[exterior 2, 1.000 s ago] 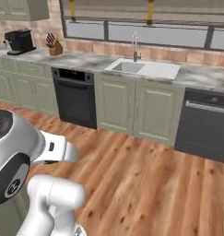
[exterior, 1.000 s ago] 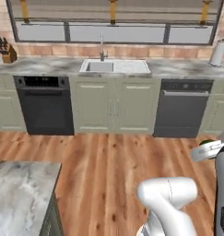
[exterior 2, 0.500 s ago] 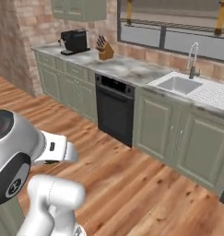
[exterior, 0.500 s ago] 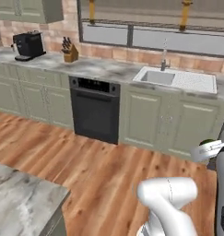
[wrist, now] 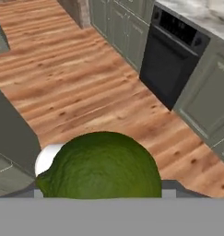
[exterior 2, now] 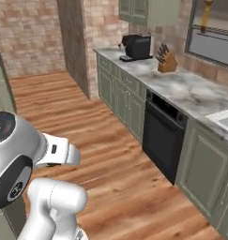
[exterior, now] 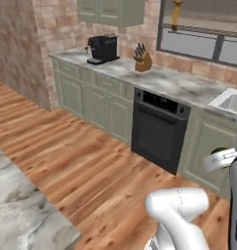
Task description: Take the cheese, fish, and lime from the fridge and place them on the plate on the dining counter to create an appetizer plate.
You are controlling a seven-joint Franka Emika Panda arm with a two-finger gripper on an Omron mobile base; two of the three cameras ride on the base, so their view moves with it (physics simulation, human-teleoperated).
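Floorboards [exterior: 81, 161] of warm orange-brown wood run across the room, from near my base to the cabinets on the far side. Along the far wall stands a row of sage-green cabinets [exterior: 90, 100] under a grey-white marble counter [exterior: 173, 83]. On that counter sit a black coffee machine [exterior: 103, 49] toward the left and a wooden knife block [exterior: 143, 59] just right of it, close to each other. A black oven [exterior: 159, 129] is built into the cabinets below, right of the knife block, and the corner of a white sink [exterior: 229, 101] shows at the far right edge. Red-brown brick [exterior: 56, 27] covers the wall behind, with a darker brick pillar [exterior: 17, 49] at the left and a dark-framed window [exterior: 207, 34] above the counter to the right. A slab of marble top, the dining counter [exterior: 20, 210], lies near me at the lower left of the left base view. In the hand view the lime [wrist: 102, 168] sits right in front of the camera, a rough green ball between my fingers. My gripper [wrist: 102, 191] is closed around the lime, jaws spread wide to take it, and carries it above the wooden floor. In the left base view a bit of green [exterior: 218, 151] shows at my hand on the right.
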